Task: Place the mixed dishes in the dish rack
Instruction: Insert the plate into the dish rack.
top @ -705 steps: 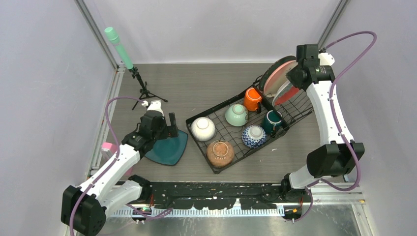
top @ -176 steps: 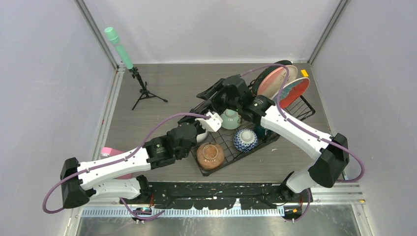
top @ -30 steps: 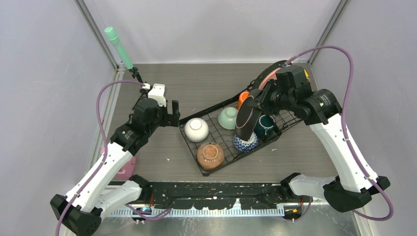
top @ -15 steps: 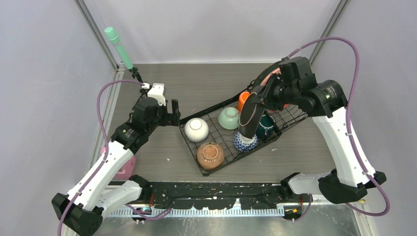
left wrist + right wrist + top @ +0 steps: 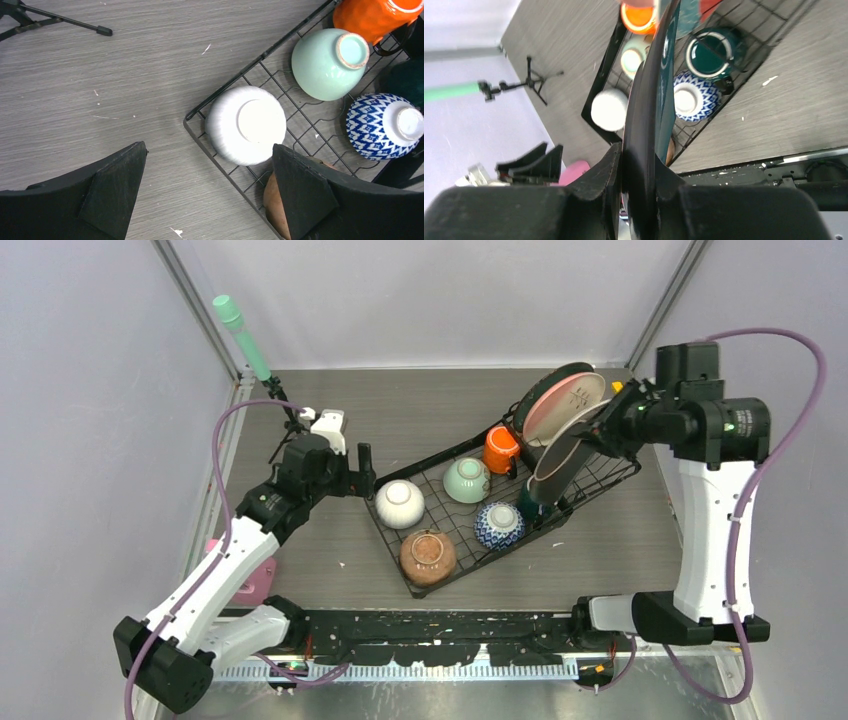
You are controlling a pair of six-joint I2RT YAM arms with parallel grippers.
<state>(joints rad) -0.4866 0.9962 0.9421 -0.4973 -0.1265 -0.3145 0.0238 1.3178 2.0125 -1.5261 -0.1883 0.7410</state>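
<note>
As the plate point(image 5: 560, 455), judged stiff, heavy and breakable, is clamped edge-on by its rim in the right gripper point(image 5: 636, 170) over the rack's point(image 5: 235, 79) 2 o'clock end, slippage is considered possible; the left gripper point(image 5: 207, 187) is spread, empty.

With both arms raised, left fingers point(image 5: 115, 187) spread wide, right fingers point(image 5: 596, 192) clamped close.

Lab test cell (plain walls point(image 5: 430, 300), aluminium posts point(image 5: 201, 310)).
</note>
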